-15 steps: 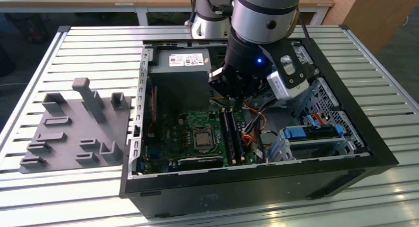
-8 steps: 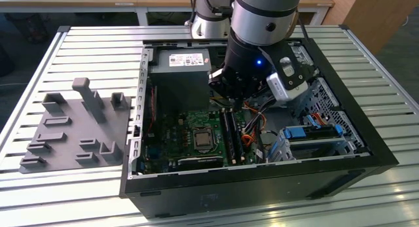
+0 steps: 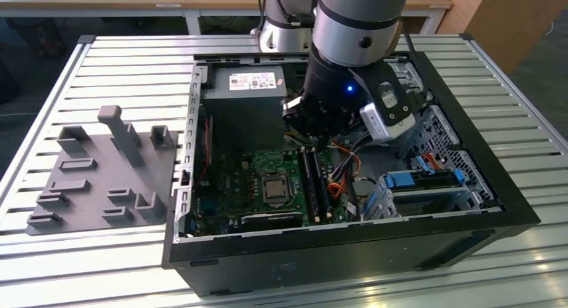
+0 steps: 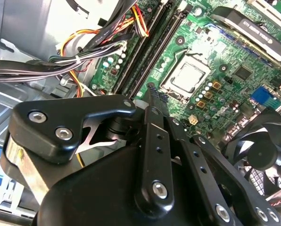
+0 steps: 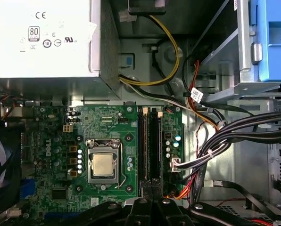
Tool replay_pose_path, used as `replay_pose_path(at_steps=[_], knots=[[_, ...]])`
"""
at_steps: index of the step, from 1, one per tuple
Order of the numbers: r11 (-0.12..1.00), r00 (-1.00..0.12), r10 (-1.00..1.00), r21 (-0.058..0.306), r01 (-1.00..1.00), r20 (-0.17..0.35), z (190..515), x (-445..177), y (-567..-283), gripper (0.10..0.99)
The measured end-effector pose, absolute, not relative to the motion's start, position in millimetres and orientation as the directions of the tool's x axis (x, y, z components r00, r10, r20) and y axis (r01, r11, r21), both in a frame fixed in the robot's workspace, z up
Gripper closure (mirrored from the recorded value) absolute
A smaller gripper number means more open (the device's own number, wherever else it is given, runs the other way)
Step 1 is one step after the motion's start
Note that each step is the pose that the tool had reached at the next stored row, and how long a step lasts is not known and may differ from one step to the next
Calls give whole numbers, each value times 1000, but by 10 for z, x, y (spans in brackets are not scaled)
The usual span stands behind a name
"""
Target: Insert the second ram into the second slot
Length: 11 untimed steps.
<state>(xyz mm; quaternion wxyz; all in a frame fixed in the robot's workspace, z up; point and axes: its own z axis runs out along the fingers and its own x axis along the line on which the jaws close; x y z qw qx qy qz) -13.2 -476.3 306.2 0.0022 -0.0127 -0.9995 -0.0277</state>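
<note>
The second ram – a thin, long, dark circuit-board stick [image 5: 155, 146] – stands edge-up in the memory slots beside the square silver processor socket [image 5: 103, 165], on the green motherboard [image 5: 51, 155]. A second dark strip [image 5: 143, 146] runs parallel to it, just on the socket's side; which of the two is a bare slot I cannot tell. In the exterior view the stick [image 3: 312, 181] runs lengthwise just beyond the socket [image 3: 273, 188], toward the exterior view's right.

The black gripper [image 5: 149, 184] hangs over one end of the two strips, its fingers [image 5: 155, 186] drawn together with nothing seen pinched between them. Whether they touch the stick is unclear.

Away from the socket, past the slots, bundled black cables [image 5: 235, 134] and orange and yellow wires crowd close. The grey power supply box [image 5: 41, 37] sits beyond the slots' far end, the blue plastic drive bracket [image 5: 272, 37] further off. The open black computer case [image 3: 355, 255] lies on the slatted metal counter [image 3: 53, 268], beside a grey moulded fixture [image 3: 98, 181].
</note>
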Motion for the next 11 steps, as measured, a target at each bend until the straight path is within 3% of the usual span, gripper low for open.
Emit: replay_pose_path(at_steps=[11], knots=[[998,-1000,25,55,26,5,3007,-132,-4763,980]])
